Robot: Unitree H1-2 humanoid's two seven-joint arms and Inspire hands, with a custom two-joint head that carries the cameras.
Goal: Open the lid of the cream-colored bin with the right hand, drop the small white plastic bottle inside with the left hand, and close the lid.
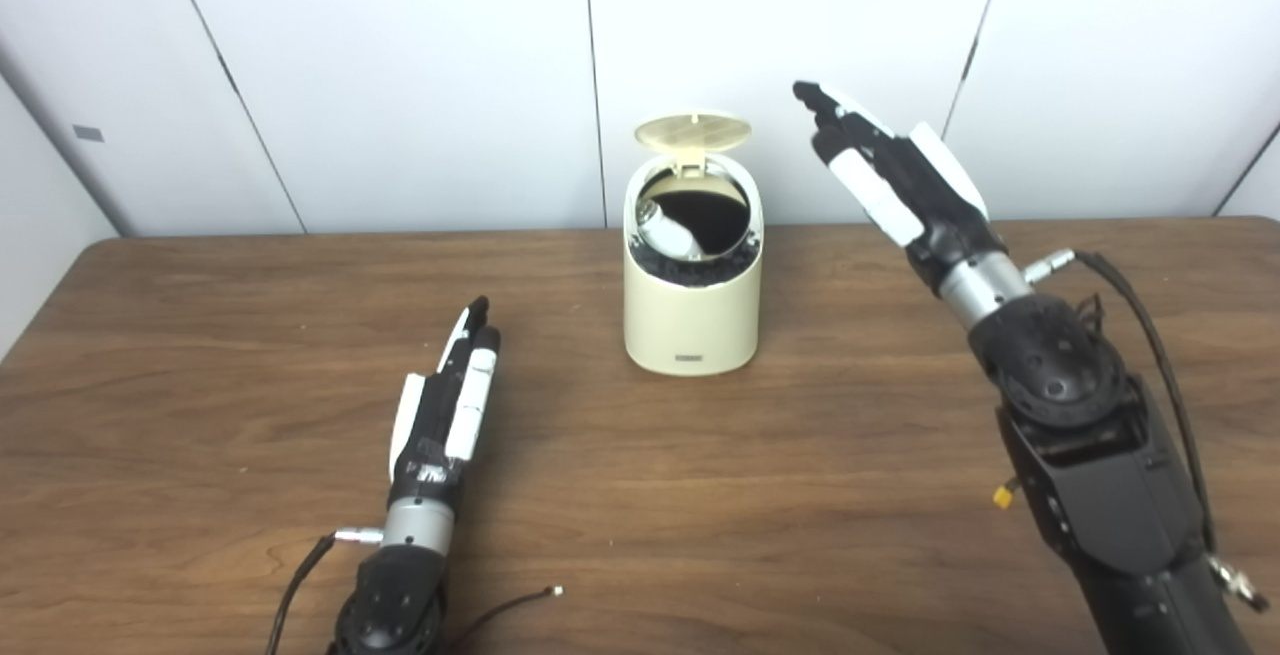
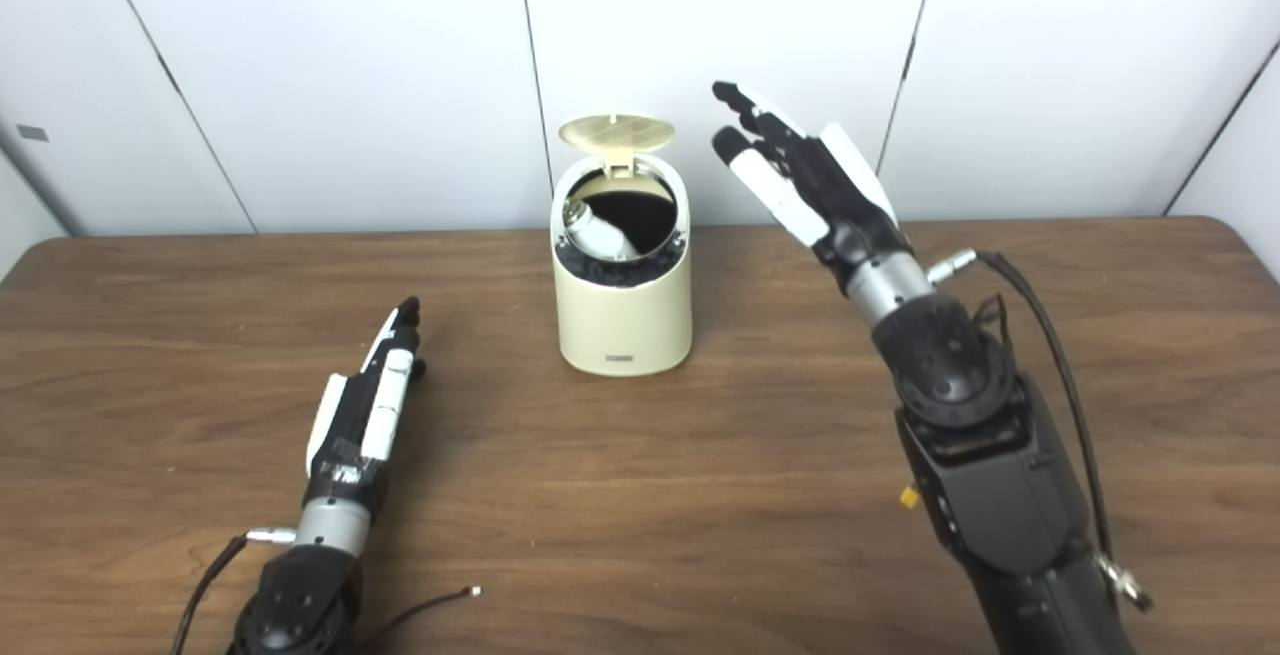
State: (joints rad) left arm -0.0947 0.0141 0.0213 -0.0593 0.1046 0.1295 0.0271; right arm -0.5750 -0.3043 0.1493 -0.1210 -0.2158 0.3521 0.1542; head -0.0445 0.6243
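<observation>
The cream-colored bin [image 1: 690, 320] stands near the middle of the table, toward the back. Its round lid [image 1: 693, 132] is tipped up on the rear hinge. Inside the dark opening a small white plastic bottle [image 1: 668, 230] leans against the left wall. My right hand [image 1: 890, 175] hovers in the air to the right of the lid, fingers stretched out and apart, holding nothing. My left hand [image 1: 450, 405] lies low over the table to the front left of the bin, fingers straight, empty.
The brown wooden table [image 1: 640, 495] runs to a white panelled wall [image 1: 400, 75] behind the bin. Loose cables [image 1: 500, 607] trail from the left wrist near the front edge, and a black cable [image 1: 1150, 325] loops off the right forearm.
</observation>
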